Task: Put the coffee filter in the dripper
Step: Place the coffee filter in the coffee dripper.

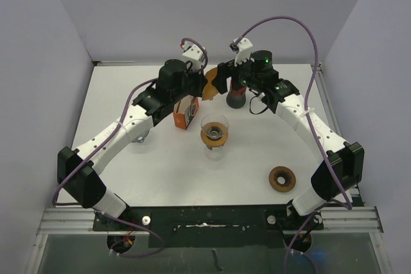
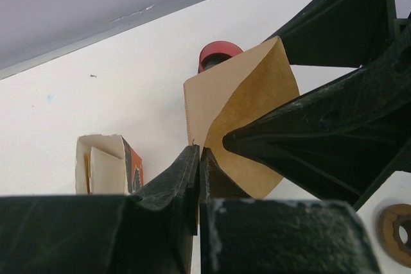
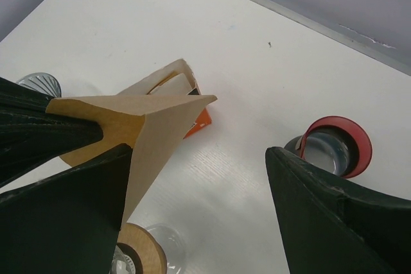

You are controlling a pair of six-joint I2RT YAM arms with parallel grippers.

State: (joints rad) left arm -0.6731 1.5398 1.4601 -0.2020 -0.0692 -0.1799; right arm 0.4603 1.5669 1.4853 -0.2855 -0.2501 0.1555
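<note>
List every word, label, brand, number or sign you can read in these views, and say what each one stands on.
No text is legible in any view.
On the small orange-and-white cardboard box: a dark print on the orange side, too blurred to read.
On the brown paper coffee filter: no print visible.
On the red-topped round container: no label visible.

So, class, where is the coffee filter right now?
Top view: the coffee filter hangs at the far centre, pinched by the left fingers, just beyond the dripper.
</note>
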